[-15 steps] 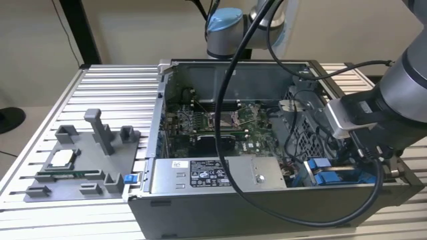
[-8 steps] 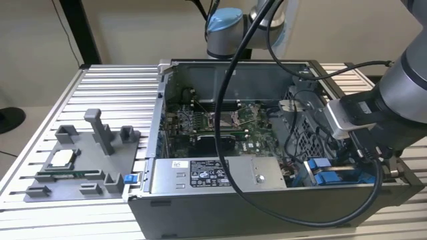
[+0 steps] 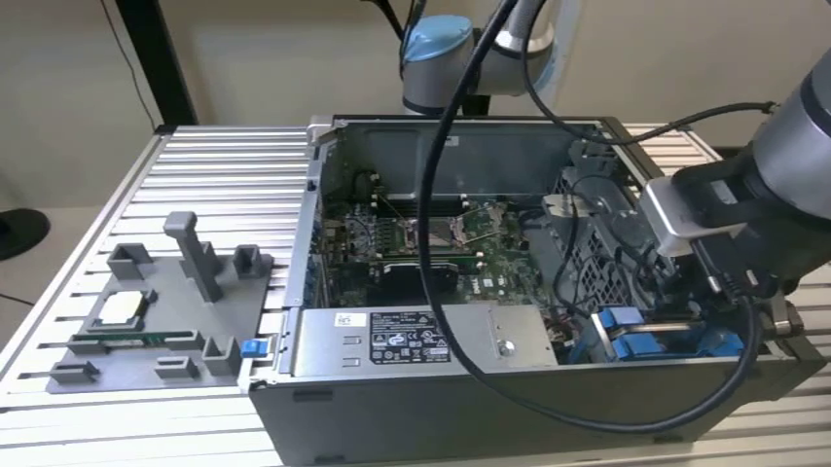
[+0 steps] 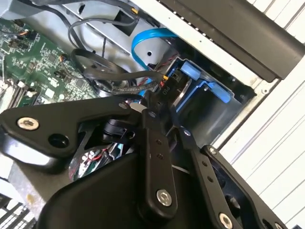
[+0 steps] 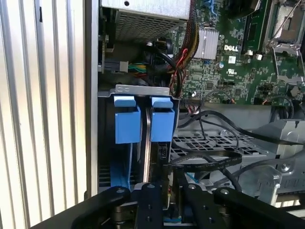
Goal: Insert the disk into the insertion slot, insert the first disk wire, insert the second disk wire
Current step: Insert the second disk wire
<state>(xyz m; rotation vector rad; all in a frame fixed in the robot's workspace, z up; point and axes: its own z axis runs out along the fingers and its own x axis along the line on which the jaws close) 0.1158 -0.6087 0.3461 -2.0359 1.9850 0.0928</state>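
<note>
Inside the open case (image 3: 389,409), at the corner on the exterior view's right, the disk (image 5: 147,143) sits on edge in its slot (image 5: 138,90), with blue frame tabs on both sides. Over it the hand (image 5: 162,188) reaches down. Its fingers (image 4: 155,143) are open near a black wire plug (image 4: 167,88) at the disk's end. A blue wire (image 4: 147,38) loops nearby.
</note>
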